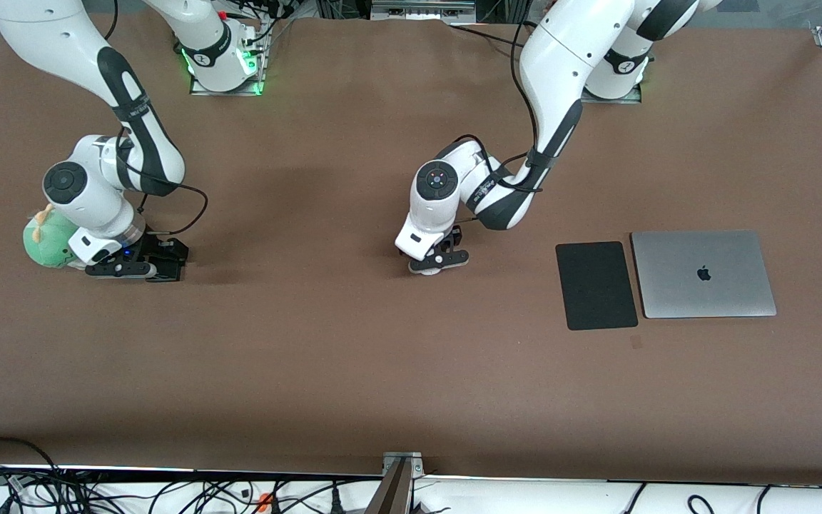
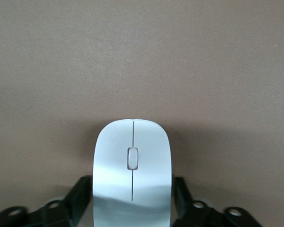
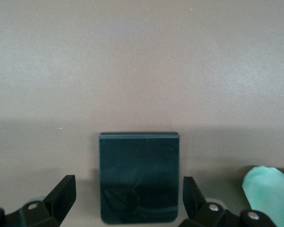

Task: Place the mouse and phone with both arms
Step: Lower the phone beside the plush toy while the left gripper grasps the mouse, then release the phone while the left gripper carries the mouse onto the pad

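The white mouse (image 2: 132, 165) lies between the fingers of my left gripper (image 2: 131, 185). Both black fingers (image 2: 80, 194) are just off its sides. In the front view the left gripper (image 1: 439, 260) is down at the table's middle and mostly covers the mouse. The black phone (image 3: 139, 175) lies flat on the brown table between the spread fingers (image 3: 64, 194) of my right gripper (image 3: 129, 189), with a gap on each side. In the front view the right gripper (image 1: 138, 265) is low at the right arm's end of the table and hides the phone.
A green plush toy (image 1: 47, 241) sits right beside the right gripper and also shows in the right wrist view (image 3: 270, 189). A large flat black mat (image 1: 596, 285) and a closed silver laptop (image 1: 703, 273) lie side by side toward the left arm's end.
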Available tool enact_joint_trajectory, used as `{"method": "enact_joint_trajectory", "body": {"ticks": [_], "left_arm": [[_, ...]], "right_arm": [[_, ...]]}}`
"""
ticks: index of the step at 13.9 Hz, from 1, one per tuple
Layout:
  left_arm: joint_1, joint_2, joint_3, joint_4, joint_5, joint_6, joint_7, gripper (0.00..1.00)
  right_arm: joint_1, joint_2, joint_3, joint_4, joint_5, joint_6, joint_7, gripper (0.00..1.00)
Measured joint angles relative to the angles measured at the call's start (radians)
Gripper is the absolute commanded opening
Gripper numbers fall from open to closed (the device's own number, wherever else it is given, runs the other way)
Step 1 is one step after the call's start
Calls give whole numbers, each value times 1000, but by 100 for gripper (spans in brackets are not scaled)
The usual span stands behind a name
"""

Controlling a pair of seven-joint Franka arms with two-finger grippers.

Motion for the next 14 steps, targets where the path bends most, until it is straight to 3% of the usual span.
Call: {"method": "enact_joint_trajectory", "body": {"ticks": [3, 8, 14], "left_arm": [[-1, 0, 0, 8, 1, 1, 2, 7], [39, -50, 31, 15, 1, -3, 74, 7], [275, -238, 39, -208, 1, -19, 439, 9]], "right_arm": [[0, -45, 1, 89, 20, -201, 0, 100], [0, -96, 3, 195, 28, -406, 0, 100], [0, -187, 3, 258, 29, -617, 0, 100]]}}
